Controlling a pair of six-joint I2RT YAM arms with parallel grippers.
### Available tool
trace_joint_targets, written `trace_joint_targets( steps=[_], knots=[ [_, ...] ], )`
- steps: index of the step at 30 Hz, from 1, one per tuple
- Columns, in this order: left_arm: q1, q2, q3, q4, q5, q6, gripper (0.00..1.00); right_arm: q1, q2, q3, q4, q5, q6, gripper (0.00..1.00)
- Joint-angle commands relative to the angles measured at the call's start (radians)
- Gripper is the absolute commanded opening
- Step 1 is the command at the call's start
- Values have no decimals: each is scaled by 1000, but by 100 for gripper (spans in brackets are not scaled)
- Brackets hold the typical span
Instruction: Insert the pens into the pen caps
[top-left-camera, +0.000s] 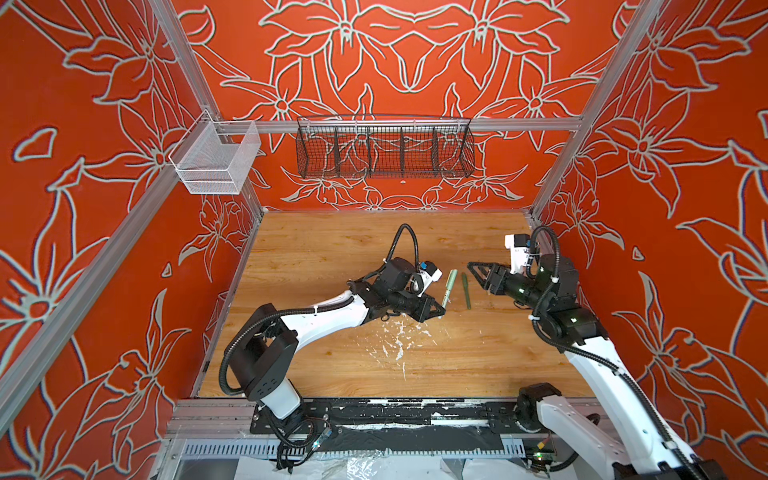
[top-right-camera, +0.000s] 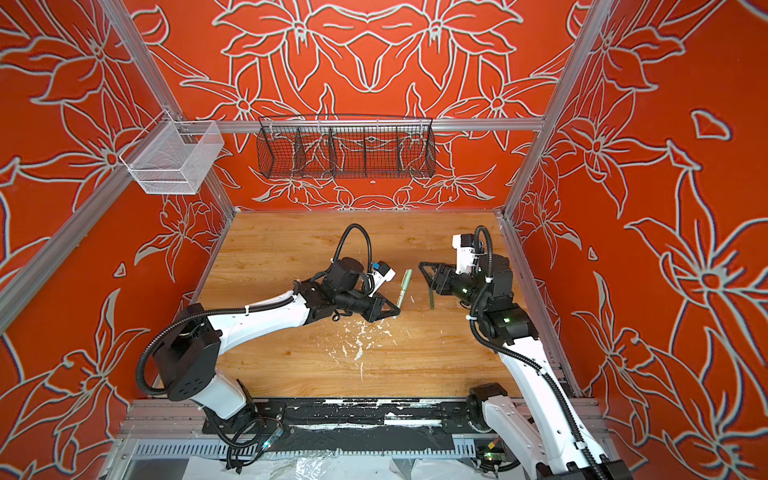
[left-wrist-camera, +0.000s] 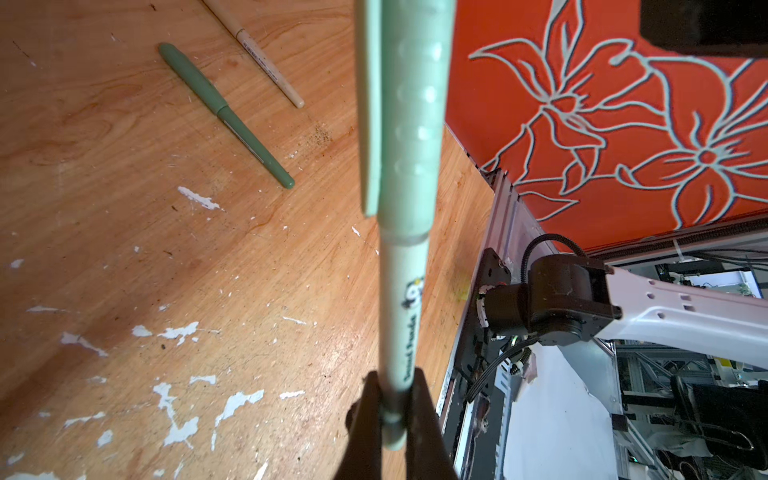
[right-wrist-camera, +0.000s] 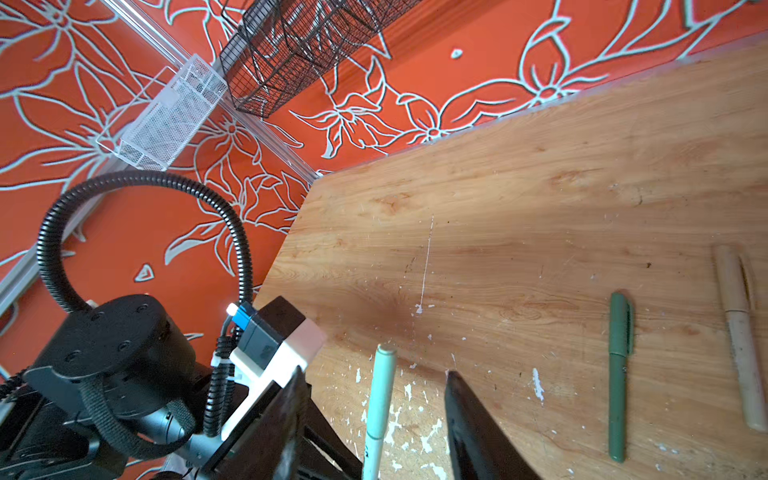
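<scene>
Wood-grain surface (top-left-camera: 324, 249) carries the dark green pen (top-left-camera: 466, 296), capped, lying between the two end effectors, and the tan pen (right-wrist-camera: 739, 332), also capped, just right of it. The left end effector (top-left-camera: 440, 309) is clenched on the near end of the pale green pen (top-left-camera: 448, 291), whose capped end points far. The right end effector (top-left-camera: 473, 271) is released, jaws apart and empty, just right of that far end.

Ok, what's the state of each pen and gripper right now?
pale green pen: capped, clamped near its back end.
left gripper: shut on the pale green pen.
right gripper: open, empty.
dark green pen: capped, lying on the table.
tan pen: capped, lying on the table.
</scene>
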Motion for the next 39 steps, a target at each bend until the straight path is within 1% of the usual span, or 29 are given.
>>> trace_joint_targets(
  steps=[1, 4, 7, 13, 28, 31, 35, 39],
  knots=[
    [-2, -48, -17, 14, -2, 21, 0, -15, 47, 27, -12, -143, -17, 55],
    [-2, -55, -23, 13, -4, 24, 0, -14, 80, 7, 66, -223, 10, 56],
    [-1, -50, -18, 11, -1, 24, 0, -9, 85, -3, 93, -264, 7, 55],
    [-3, -36, -2, 18, 10, 23, 0, 14, 90, -12, 69, -234, -18, 54],
    [-11, -44, 4, 3, 7, 28, 0, 86, 193, 13, 96, -191, -45, 48],
    [-11, -42, 8, 0, 7, 32, 0, 91, 199, 14, 102, -185, -45, 42],
    [-12, -38, 13, -8, 3, 33, 0, 91, 199, 14, 111, -180, -40, 24],
    [-12, -28, 28, -35, -19, 36, 0, 92, 208, 16, 110, -185, -38, 11]
  ],
)
